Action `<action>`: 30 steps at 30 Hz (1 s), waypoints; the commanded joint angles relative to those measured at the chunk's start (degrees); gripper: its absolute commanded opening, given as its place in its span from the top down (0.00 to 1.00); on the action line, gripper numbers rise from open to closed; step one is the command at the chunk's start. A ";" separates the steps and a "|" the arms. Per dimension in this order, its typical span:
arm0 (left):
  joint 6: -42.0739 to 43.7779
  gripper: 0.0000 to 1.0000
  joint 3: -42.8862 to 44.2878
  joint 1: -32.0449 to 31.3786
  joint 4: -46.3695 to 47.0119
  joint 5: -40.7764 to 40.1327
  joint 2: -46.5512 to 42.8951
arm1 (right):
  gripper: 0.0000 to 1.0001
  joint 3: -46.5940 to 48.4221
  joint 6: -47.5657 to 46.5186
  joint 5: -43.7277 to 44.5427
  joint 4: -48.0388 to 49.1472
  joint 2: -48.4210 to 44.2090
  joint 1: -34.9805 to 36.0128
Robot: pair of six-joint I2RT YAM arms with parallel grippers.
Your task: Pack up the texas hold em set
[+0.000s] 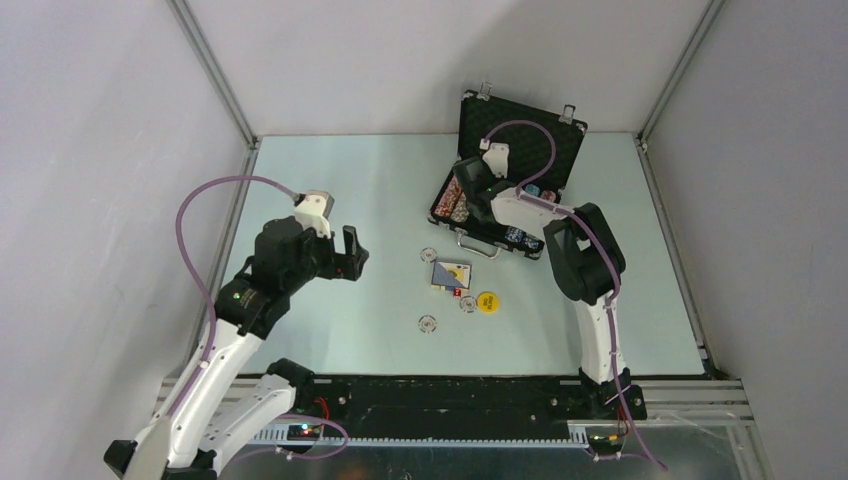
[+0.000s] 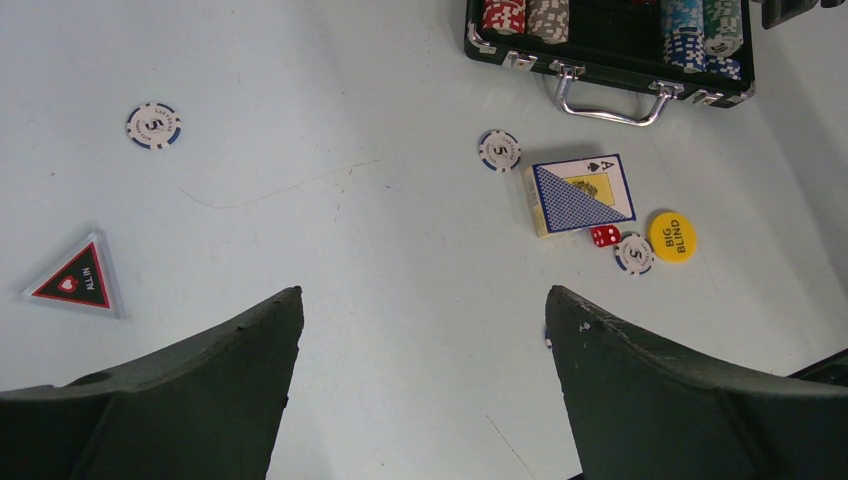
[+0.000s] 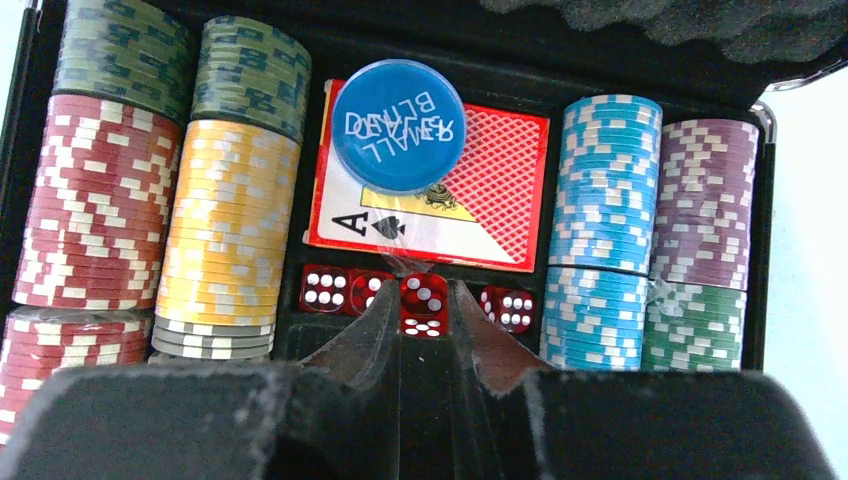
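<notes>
The black briefcase (image 1: 520, 130) lies open at the back right, its slots full of chip stacks (image 3: 230, 220). Inside it, my right gripper (image 3: 423, 295) is shut on a red die (image 3: 424, 305) in the dice slot, between other dice (image 3: 325, 290). A blue disc (image 3: 398, 125) rests on a red card deck (image 3: 500, 190). My left gripper (image 2: 423, 300) hangs open above bare table, holding nothing. On the table lie a blue card deck (image 2: 580, 193), a red die (image 2: 604, 236), a yellow disc (image 2: 671, 236), loose chips (image 2: 499, 150) and a dark triangular piece (image 2: 78, 278).
The case's silver handle (image 2: 605, 100) faces the loose pieces. One chip (image 2: 153, 125) lies apart at the far left of the left wrist view, another (image 1: 429, 324) nearer the arm bases. Grey walls with metal posts (image 1: 215, 75) enclose the table.
</notes>
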 commanded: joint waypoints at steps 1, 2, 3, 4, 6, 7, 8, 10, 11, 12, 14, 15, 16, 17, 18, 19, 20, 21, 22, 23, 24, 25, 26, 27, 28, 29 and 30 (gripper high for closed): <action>1.16 0.04 -0.03 0.41 1.88 1.12 -0.13 | 0.97 2.29 -0.79 3.45 -1.15 0.57 0.17; 1.16 0.04 -0.06 0.43 1.84 1.11 -0.16 | 0.95 2.27 -0.86 3.34 -1.04 0.53 0.13; 1.16 0.04 -0.04 0.39 1.86 1.11 -0.17 | 0.94 2.31 -0.88 3.33 -1.10 0.54 0.10; 1.16 0.04 -0.02 0.43 1.83 1.09 -0.18 | 0.91 2.34 -0.84 3.37 -1.13 0.54 0.10; 1.16 0.04 -0.05 0.39 1.88 1.11 -0.18 | 0.84 2.35 -0.82 3.23 -1.21 0.54 0.05; 1.16 0.04 -0.03 0.37 1.87 1.11 -0.22 | 0.81 2.35 -0.59 2.86 -1.28 0.54 -0.03; 1.16 0.04 -0.02 0.40 1.84 1.07 -0.17 | 0.76 2.24 -0.34 2.57 -1.33 0.43 -0.10; 1.16 0.04 -0.06 0.43 1.82 1.11 -0.18 | 0.67 1.94 0.04 1.84 -1.26 0.19 -0.36; 1.16 0.04 -0.03 0.44 1.85 1.07 -0.18 | 0.64 1.84 0.24 1.64 -1.22 0.10 -0.42; 1.16 0.04 -0.02 0.39 1.83 1.08 -0.18 | 0.60 1.61 0.20 1.51 -1.03 -0.01 -0.52; 1.16 0.04 -0.02 0.36 1.84 1.11 -0.17 | 0.56 1.30 0.25 1.21 -0.78 -0.25 -0.63; 1.16 0.04 -0.06 0.40 1.88 1.11 -0.17 | 0.55 1.21 0.32 0.97 -0.76 -0.31 -0.67; 1.16 0.04 -0.03 0.36 1.89 1.11 -0.18 | 0.54 1.08 0.42 0.92 -0.72 -0.39 -0.80; 1.16 0.04 -0.06 0.36 1.83 1.05 -0.18 | 0.54 0.82 0.67 0.83 -0.62 -0.57 -0.84; 1.16 0.04 -0.05 0.37 1.88 1.04 -0.13 | 0.53 0.62 0.72 0.73 -0.50 -0.67 -0.93; 1.16 0.04 -0.03 0.41 1.84 1.07 -0.11 | 0.53 0.09 0.96 0.62 -0.13 -1.03 -0.99; 1.16 0.04 -0.02 0.43 1.84 1.09 -0.16 | 0.53 -0.32 1.09 0.32 0.10 -1.30 -1.04; 1.16 0.04 -0.01 0.39 1.82 1.06 -0.13 | 0.53 -1.11 1.28 0.20 0.84 -1.94 -1.04; 1.23 0.04 -0.01 0.36 1.83 1.05 -0.17 | 0.54 -1.62 1.48 -0.07 1.24 -2.32 -1.12; 1.19 0.04 -0.06 0.36 1.82 0.99 -0.13 | 0.54 -2.51 1.52 -0.13 1.78 -3.20 -1.13; 1.24 0.04 -0.07 0.37 1.83 0.96 -0.21 | 0.54 -2.89 1.93 -0.20 1.93 -3.66 -1.09; 1.24 0.04 -0.08 0.42 1.82 0.97 -0.24 | 0.56 -3.62 2.15 -0.19 2.02 -4.64 -1.12; 1.25 0.04 -0.05 0.39 1.81 0.92 -0.26 | 0.56 -3.98 2.46 -0.19 2.00 -5.17 -0.91; 1.25 0.04 0.02 0.40 1.81 0.93 -0.24 | 0.57 -4.72 2.55 -0.23 2.02 -6.44 -0.76; 1.25 0.04 0.05 0.42 1.85 0.91 -0.25 | 0.57 -5.06 2.56 -0.55 2.05 -7.12 -0.39; 1.25 0.04 0.05 0.41 1.83 0.84 -0.33 | 0.57 -5.54 2.68 -0.90 1.65 -8.51 0.04; 1.25 0.04 0.06 0.38 1.77 0.69 -0.39 | 0.56 -5.64 2.86 -2.08 1.25 -9.89 0.24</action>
